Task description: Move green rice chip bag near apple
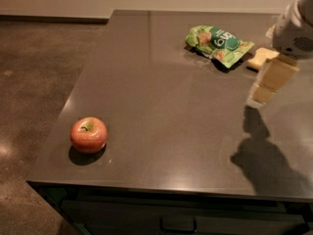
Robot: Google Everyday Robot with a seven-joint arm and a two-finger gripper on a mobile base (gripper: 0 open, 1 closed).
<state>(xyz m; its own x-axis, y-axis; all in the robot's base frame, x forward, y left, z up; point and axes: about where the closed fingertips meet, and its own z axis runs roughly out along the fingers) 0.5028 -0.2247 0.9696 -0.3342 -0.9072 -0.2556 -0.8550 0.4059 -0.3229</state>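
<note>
The green rice chip bag (pixel 218 43) lies flat on the dark table (pixel 161 106), at the far right part of it. The apple (pixel 88 134), red-orange with a greenish patch at its stem, sits near the table's front left corner, far from the bag. My gripper (pixel 268 84) hangs above the table at the right edge of the view, to the right of the bag and a little nearer than it. It holds nothing that I can see. It casts a shadow (pixel 264 155) on the table below it.
A pale yellow sponge-like block (pixel 261 58) lies just right of the bag, partly behind the gripper. The table's left edge drops to a brown floor (pixel 34 82). A drawer handle (pixel 178 225) shows under the front edge.
</note>
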